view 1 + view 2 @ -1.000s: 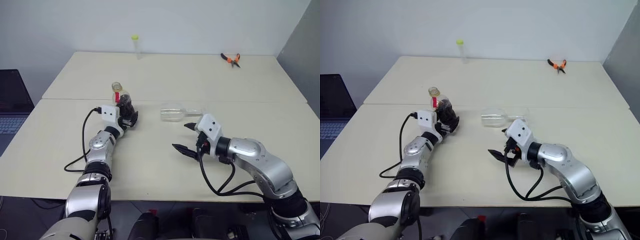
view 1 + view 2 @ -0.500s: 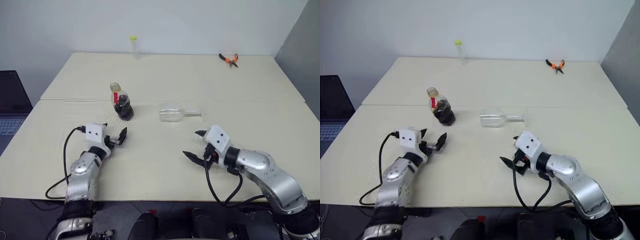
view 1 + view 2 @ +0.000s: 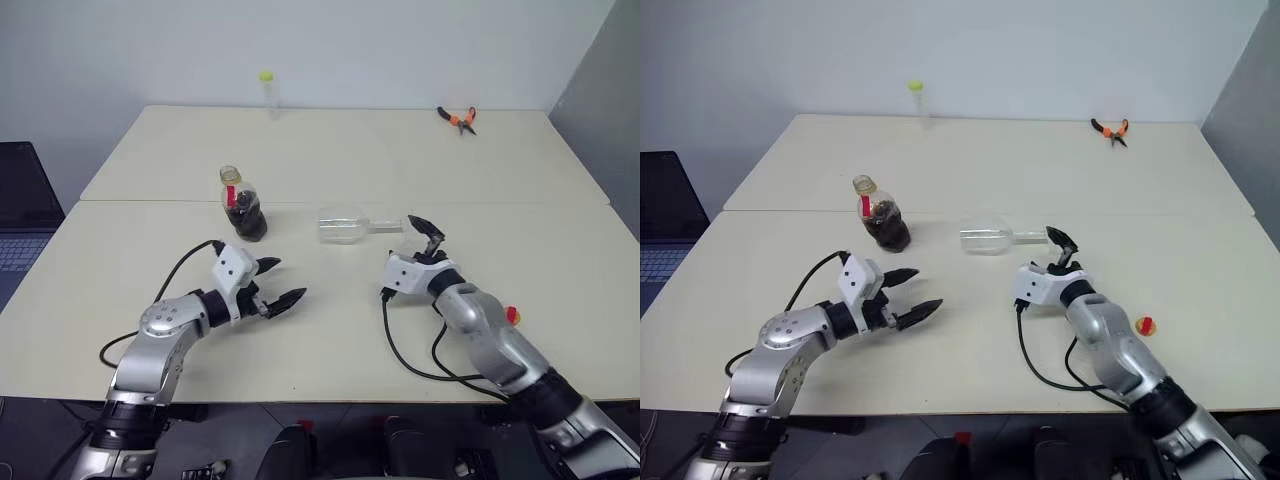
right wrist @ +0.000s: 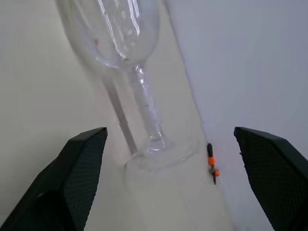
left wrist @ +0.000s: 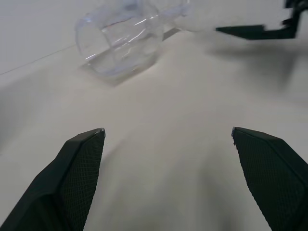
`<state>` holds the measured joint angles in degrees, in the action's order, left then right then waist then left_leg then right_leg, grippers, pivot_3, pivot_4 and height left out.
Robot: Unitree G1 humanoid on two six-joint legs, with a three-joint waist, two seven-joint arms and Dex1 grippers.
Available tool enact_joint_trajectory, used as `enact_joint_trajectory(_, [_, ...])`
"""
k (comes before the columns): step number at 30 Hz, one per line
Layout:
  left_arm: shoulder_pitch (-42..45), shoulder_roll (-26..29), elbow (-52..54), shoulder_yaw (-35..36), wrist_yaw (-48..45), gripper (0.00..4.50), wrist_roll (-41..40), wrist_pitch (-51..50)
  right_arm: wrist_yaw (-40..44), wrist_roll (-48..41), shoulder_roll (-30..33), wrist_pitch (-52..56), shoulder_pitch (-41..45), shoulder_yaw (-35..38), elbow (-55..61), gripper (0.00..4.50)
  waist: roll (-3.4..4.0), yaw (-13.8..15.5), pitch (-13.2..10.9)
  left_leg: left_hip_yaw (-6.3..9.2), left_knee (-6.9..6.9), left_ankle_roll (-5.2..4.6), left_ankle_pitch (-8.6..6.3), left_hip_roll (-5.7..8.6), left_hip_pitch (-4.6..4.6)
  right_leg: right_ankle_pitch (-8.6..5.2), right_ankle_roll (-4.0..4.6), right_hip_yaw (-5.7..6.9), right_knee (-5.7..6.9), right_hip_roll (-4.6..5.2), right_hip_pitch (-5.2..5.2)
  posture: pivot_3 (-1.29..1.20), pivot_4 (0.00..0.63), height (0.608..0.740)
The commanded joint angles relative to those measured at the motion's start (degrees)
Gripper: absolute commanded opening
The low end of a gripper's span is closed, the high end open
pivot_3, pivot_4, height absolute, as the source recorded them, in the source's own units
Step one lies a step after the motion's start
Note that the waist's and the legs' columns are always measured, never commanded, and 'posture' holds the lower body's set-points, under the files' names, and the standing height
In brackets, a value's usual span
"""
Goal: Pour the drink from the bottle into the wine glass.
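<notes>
**Wine glass down on its side, bottle upright, both grippers empty**

Wine glass (image 3: 345,226) lying on its side mid-table, bowl toward the bottle, stem and foot toward the right gripper. Empty and clear. Bottle (image 3: 244,206) upright just left of the glass, apart from it, neck open, dark drink (image 3: 248,219) filling the lower part. Small red-and-yellow cap (image 3: 1145,325) lying on the table (image 3: 330,160) near the right forearm. Left gripper (image 3: 281,283) low over the table, nearer than the bottle, fingers spread wide, holding nothing. Right gripper (image 3: 429,235) just beside the glass's foot, fingers spread wide, gripping nothing. Slim tube (image 3: 268,90) standing at the far edge; orange-handled pliers (image 3: 460,119) far right.
</notes>
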<state>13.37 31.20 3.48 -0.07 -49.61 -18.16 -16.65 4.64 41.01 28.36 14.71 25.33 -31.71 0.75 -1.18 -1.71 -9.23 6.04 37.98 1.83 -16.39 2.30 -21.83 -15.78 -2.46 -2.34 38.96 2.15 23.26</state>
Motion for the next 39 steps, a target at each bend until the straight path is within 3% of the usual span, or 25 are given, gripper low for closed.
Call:
enact_joint_trajectory(1, [2.83, -0.52, -1.10, -0.77, -1.19, 4.45, -0.06, 1.57, -1.06, 6.37, -3.03, 0.53, 4.26, -1.91, -5.32, 4.50, 0.00, -0.12, 0.00, 0.00, -0.01, 0.00, 0.00, -0.01, 0.01, 0.00, 0.01, 0.00, 0.01, -0.01, 0.00, 0.00, 0.150, 0.740])
enact_joint_trajectory(8, [6.26, -2.53, -3.77, -1.96, -1.30, 4.45, 0.79, 3.27, -3.71, 11.88, -10.54, 2.07, 12.84, -2.85, -20.13, 4.50, 0.00, -0.26, 0.00, -0.02, 0.00, 0.01, 0.01, 0.01, 0.01, 0.01, 0.02, -0.05, 0.02, -0.02, 0.04, 0.00, 0.150, 0.740])
enact_joint_trajectory(16, [7.08, -3.85, -3.41, -2.17, -0.69, 4.45, 0.75, 3.05, -10.03, 12.09, -14.41, 0.71, 20.37, -2.30, -34.02, 4.50, 0.01, -0.63, 0.00, 0.00, -0.01, 0.02, 0.01, 0.03, 0.00, 0.01, 0.02, -0.05, 0.01, 0.01, 0.05, 0.00, 0.150, 0.740])
enact_joint_trajectory(20, [6.97, -4.27, -2.91, -2.22, -0.26, 4.50, 0.79, 2.85, -9.06, 11.16, -14.63, 0.13, 19.69, -1.90, -33.21, 3.64, 0.01, -0.71, 0.00, -0.02, -0.01, 0.01, 0.01, 0.04, 0.00, 0.01, 0.02, -0.06, 0.00, 0.02, 0.05, 0.00, 0.150, 0.740])
enact_joint_trajectory(30, [7.25, -5.20, -1.79, -1.61, 1.41, 4.50, -0.10, 1.64, -3.08, 10.69, -15.43, 4.60, 12.77, 0.08, -20.44, 0.18, 0.01, -0.80, 0.00, 0.01, -0.01, 0.00, 0.00, 0.03, -0.02, 0.01, 0.02, -0.05, 0.01, 0.01, 0.05, 0.00, 0.150, 0.740])
enact_joint_trajectory(36, [7.18, -5.51, -0.78, -1.04, 2.25, 4.50, -0.98, 0.59, 0.32, 7.82, -15.22, 7.70, 9.97, 5.02, -12.04, 0.15, 0.02, -0.70, 0.00, 0.04, -0.01, 0.00, 0.00, 0.04, -0.03, 0.01, 0.02, -0.03, 0.02, 0.01, 0.06, 0.00, 0.150, 0.740])
enact_joint_trajectory(39, [6.78, -5.58, -0.58, 0.12, 2.70, 4.50, -1.70, 0.09, -0.13, -0.17, -16.22, 5.78, 7.40, 12.87, -5.62, 0.15, 0.02, -0.61, 0.00, 0.04, -0.01, 0.00, 0.00, 0.04, -0.04, 0.01, 0.02, -0.03, 0.01, 0.02, 0.06, 0.00, 0.150, 0.740])
